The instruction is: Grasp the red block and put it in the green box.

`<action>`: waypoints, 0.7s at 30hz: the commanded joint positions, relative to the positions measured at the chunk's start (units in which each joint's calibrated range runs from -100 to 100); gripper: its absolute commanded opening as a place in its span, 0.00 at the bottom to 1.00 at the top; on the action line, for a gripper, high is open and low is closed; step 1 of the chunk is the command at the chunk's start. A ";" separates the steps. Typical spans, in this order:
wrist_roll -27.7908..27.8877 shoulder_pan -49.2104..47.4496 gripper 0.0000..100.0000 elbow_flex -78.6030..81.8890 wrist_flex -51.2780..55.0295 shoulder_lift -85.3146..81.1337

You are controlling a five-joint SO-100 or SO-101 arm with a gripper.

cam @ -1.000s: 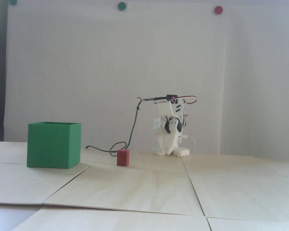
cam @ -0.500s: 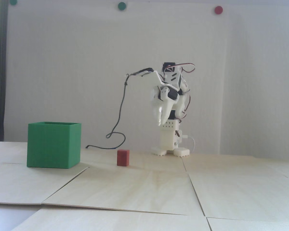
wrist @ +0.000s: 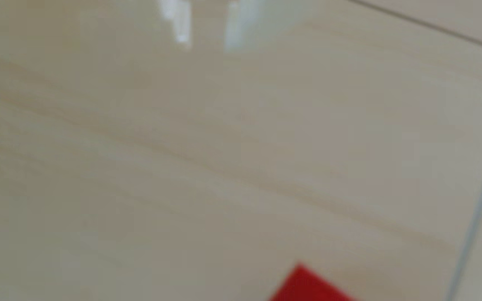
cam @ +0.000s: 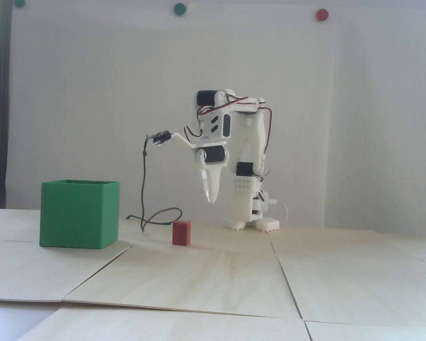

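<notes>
Gripper [cam: 210, 199] fingers together, empty, one red block [cam: 181, 232], one green box [cam: 78, 218], well apart.

The rear wall [cam: 92, 106] is plain white and evenly lit by daylight. Two green dots [cam: 179, 9] and one red dot [cam: 322, 14] sit near its top. A dark window frame [cam: 1, 106] runs down the left edge. The tabletop [cam: 213, 284] consists of pale wood-grain panels with visible seams [cam: 287, 280], reaching the wall at its far edge.
</notes>
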 commanded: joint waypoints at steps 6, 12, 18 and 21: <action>-8.05 4.79 0.03 -25.20 1.49 12.84; -8.57 6.48 0.02 -32.74 1.83 20.58; -9.93 6.72 0.11 -35.49 1.92 22.87; -9.62 6.40 0.25 -35.49 2.51 22.87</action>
